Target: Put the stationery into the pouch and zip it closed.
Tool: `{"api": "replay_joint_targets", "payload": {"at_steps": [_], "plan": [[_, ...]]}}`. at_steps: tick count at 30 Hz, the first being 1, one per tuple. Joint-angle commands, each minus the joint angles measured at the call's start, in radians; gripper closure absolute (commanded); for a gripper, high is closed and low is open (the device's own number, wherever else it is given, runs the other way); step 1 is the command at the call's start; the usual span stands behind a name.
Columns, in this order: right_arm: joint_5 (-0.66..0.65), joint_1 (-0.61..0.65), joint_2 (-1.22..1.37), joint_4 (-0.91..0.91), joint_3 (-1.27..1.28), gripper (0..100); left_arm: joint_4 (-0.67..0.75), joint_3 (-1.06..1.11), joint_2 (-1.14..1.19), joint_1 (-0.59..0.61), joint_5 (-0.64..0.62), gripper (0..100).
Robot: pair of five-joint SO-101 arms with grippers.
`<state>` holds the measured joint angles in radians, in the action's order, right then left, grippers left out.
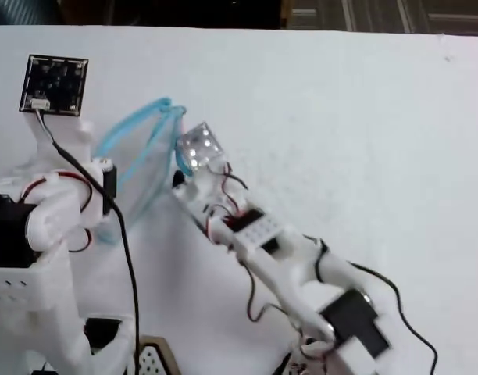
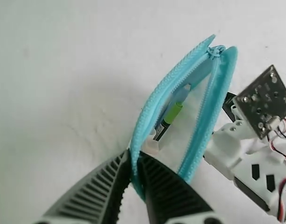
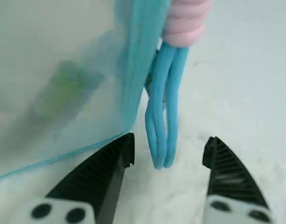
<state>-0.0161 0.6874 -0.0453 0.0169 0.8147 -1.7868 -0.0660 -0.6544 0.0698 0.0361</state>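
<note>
Right claw (image 3: 170,144) spread wide, straddling the turquoise cord pull loop (image 3: 164,112) at the slider end of the translucent blue zip pouch (image 3: 63,70). It should close squarely on the loop, then drag along the gaping zipper. Left claw (image 2: 135,161) is clenched on the pouch's opposite end, anchoring it. A green pen (image 2: 171,114) lies inside the pouch. The pink ribbed bead (image 3: 185,21) on the pull might snag.

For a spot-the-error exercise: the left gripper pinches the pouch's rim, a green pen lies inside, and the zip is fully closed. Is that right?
Not quite. The zip is open: in the left wrist view the two zipper edges of the pouch stand well apart, its mouth gaping. The rest holds: the left gripper pinches the rim and the green pen lies inside.
</note>
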Motion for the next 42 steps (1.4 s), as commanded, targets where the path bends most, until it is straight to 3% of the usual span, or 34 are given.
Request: {"api": "replay_joint_targets", "payload": {"at_steps": [1, 12, 29, 42], "plan": [[0.028, -0.024, 0.058, 0.031, -0.098, 76.1, 0.005, -0.006, -0.033, -0.001, -0.006, 98], [0.032, -0.116, 0.074, 0.044, -0.117, 76.2, 0.008, -0.006, -0.027, -0.005, -0.006, 98], [0.026, -0.182, 0.084, 0.447, -0.124, 76.2, 0.005, -0.008, -0.033, -0.007, -0.006, 98], [-0.011, -0.245, 0.209, 0.461, -0.516, 76.2, 0.003, -0.011, -0.033, -0.002, -0.006, 98]]}}
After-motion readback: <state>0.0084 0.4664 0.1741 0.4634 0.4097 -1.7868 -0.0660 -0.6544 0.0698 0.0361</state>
